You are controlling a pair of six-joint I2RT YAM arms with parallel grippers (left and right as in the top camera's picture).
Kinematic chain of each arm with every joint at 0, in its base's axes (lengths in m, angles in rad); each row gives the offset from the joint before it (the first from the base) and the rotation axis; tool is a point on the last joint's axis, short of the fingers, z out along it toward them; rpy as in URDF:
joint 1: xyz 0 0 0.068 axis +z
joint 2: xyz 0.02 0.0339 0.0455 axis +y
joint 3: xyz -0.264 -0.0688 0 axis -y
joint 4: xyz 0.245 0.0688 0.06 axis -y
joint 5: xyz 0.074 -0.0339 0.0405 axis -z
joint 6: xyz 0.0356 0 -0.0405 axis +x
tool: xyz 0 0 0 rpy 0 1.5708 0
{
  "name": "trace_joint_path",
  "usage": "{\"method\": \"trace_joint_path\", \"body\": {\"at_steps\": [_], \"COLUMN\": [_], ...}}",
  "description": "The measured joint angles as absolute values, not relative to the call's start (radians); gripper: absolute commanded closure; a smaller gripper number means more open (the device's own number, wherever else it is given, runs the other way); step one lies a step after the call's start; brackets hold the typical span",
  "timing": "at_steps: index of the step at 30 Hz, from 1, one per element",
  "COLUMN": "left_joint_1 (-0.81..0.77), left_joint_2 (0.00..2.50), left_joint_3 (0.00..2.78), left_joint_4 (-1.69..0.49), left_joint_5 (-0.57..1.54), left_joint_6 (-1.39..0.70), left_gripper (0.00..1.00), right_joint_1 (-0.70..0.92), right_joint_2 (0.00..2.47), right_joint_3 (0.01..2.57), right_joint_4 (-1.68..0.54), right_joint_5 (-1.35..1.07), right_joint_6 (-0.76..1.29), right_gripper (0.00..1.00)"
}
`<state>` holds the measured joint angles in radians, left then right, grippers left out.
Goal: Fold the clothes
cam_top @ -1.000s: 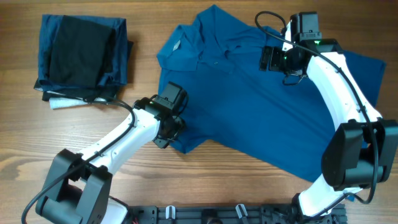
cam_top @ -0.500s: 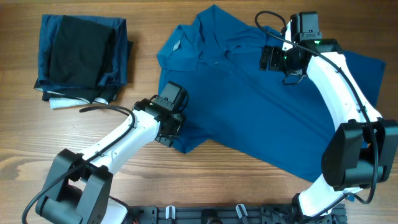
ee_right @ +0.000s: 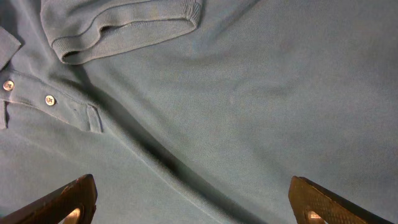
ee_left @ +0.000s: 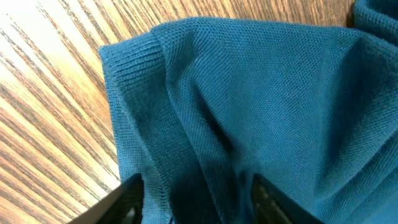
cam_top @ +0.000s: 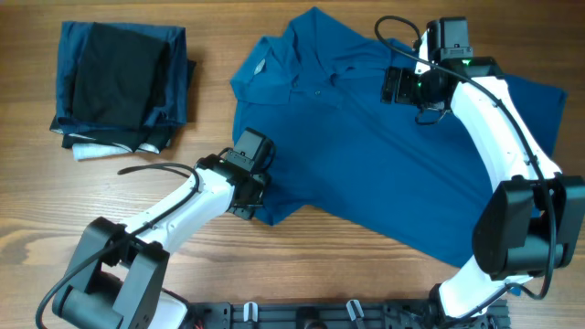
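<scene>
Your surface is a wooden table (cam_top: 55, 210), with a folded dark pile (cam_top: 123, 82) at its far left; take that pile as your mark. The blue polo shirt (cam_top: 384, 155) lies spread flat just to the right of the pile, not touching it; its long axis runs away from the pile, collar end nearer to it, hem end farthest from it.

The left gripper (cam_top: 242, 203) is at the shirt's low corner on the pile's side, where a ribbed sleeve edge (ee_left: 134, 99) rests on bare wood. In the wrist view its fingers stand apart with a ridge of cloth between them; whether they pinch that cloth you cannot tell.

The right gripper (cam_top: 402, 89) hangs over the chest of the shirt, well beyond the pile; its fingers are spread wide, and nothing is in them.

The sleeve is in reach of the left arm alone; I judge the fold should carry it away from the pile, across the shirt's long axis.
</scene>
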<state>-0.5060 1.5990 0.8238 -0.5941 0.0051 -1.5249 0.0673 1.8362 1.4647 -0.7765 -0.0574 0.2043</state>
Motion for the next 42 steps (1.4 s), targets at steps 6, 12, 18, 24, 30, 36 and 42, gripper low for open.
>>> {"method": "trace_joint_path", "body": {"at_steps": [6,12,18,24,30,36,42], "left_joint_1": [-0.506,-0.506,-0.506,-0.506,-0.506,-0.506,-0.506], "left_joint_2": [1.599,1.599,1.599,1.491,1.443,1.443,1.442], "left_joint_3": [0.824,0.824,0.824,0.823,0.823,0.823,0.764], "left_joint_4": [-0.573,-0.571,-0.607,-0.629,-0.763,-0.752,-0.578], "left_joint_5": [0.005,0.005,0.004,-0.001,-0.025,0.001,0.048], "left_joint_6": [-1.529,-1.529,-1.52,-1.471,-1.454,-1.448,-1.456], "left_gripper": [0.62,0.83,0.89,0.84,0.48,0.16,0.4], "right_joint_1": [0.067,0.067,0.067,0.067,0.067,0.067,0.067], "right_joint_2": [1.836,1.836,1.836,1.836,1.836,1.836,1.836], "right_joint_3": [1.465,1.465,1.465,1.465,1.465,1.465,1.465], "right_joint_4": [-0.776,-0.776,-0.776,-0.777,-0.776,-0.776,-0.775], "right_joint_5": [-0.057,-0.057,-0.057,-0.057,-0.057,-0.055,-0.055], "right_joint_6": [0.205,0.204,0.204,0.204,0.204,0.204,0.204], "right_gripper": [0.01,0.0,0.0,0.01,0.0,0.01,0.01]}}
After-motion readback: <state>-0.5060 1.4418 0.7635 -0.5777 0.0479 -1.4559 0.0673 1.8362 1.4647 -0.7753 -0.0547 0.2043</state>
